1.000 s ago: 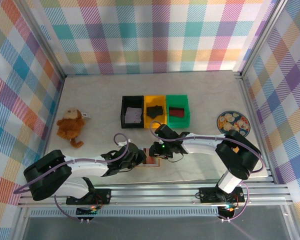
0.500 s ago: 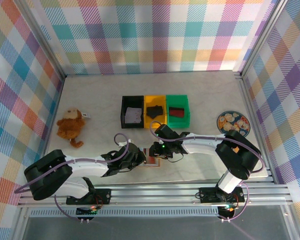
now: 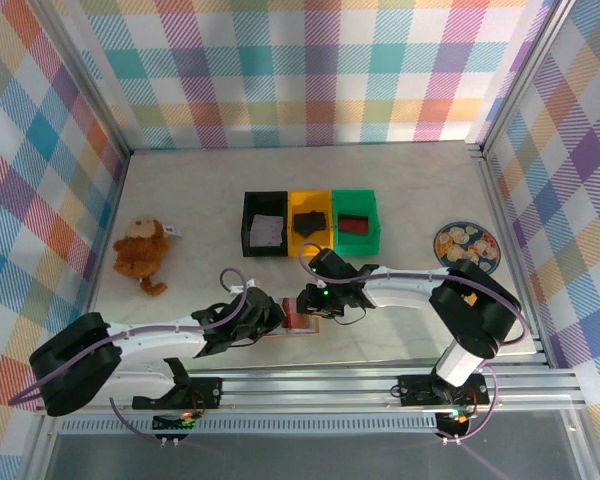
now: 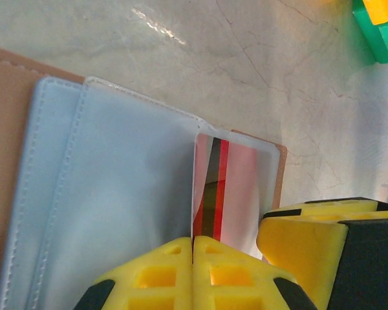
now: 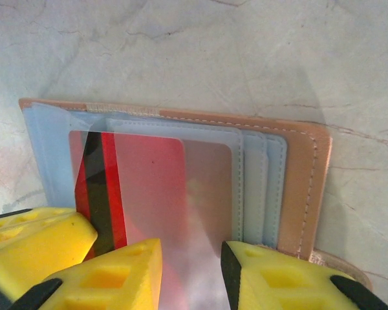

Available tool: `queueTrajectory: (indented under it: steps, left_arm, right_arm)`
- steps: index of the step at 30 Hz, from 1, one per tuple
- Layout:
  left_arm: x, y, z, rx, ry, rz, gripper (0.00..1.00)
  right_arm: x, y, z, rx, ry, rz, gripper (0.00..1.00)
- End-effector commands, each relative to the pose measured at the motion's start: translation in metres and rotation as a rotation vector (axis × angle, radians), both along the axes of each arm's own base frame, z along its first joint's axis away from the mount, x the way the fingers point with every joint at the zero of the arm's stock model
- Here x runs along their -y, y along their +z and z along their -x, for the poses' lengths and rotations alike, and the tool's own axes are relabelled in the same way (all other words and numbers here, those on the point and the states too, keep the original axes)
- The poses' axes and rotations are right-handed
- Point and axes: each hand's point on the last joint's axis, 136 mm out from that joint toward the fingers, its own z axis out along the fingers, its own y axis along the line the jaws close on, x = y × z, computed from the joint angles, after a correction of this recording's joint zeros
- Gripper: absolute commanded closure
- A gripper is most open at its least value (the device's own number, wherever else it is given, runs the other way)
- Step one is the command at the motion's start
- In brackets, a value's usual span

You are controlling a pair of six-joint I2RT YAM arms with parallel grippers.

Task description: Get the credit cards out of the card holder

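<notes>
Marble table, plaid walls; left hand pinching red card, right hand part-open.

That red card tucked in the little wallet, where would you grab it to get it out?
By its black-striped end, coming from what seems the sleeve's open side. The red card lies flat in a clear sleeve of the card holder, which covers the rest, so only that end offers a thin edge to pinch. The left gripper is shut there.
</notes>
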Motion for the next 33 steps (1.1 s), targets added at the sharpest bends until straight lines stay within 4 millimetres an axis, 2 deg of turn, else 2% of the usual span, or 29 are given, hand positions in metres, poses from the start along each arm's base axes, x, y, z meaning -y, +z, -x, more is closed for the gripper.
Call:
queueTrajectory:
  steps: [1, 7, 18, 33]
  left_arm:
    - [-0.025, -0.015, 0.008, -0.022, 0.012, -0.099, 1.00]
    - [-0.034, -0.009, 0.010, -0.007, 0.019, -0.118, 1.00]
    - [-0.048, 0.014, 0.009, 0.063, 0.053, -0.095, 1.00]
    - [-0.046, 0.024, 0.009, 0.068, 0.061, -0.063, 1.00]
  right_arm:
    - [0.032, -0.039, 0.019, -0.089, -0.025, 0.155, 0.65]
    - [0.031, -0.035, 0.019, -0.084, -0.019, 0.153, 0.65]
    - [0.028, -0.031, 0.017, -0.075, -0.009, 0.143, 0.65]
    - [0.020, -0.020, 0.015, -0.069, -0.007, 0.102, 0.64]
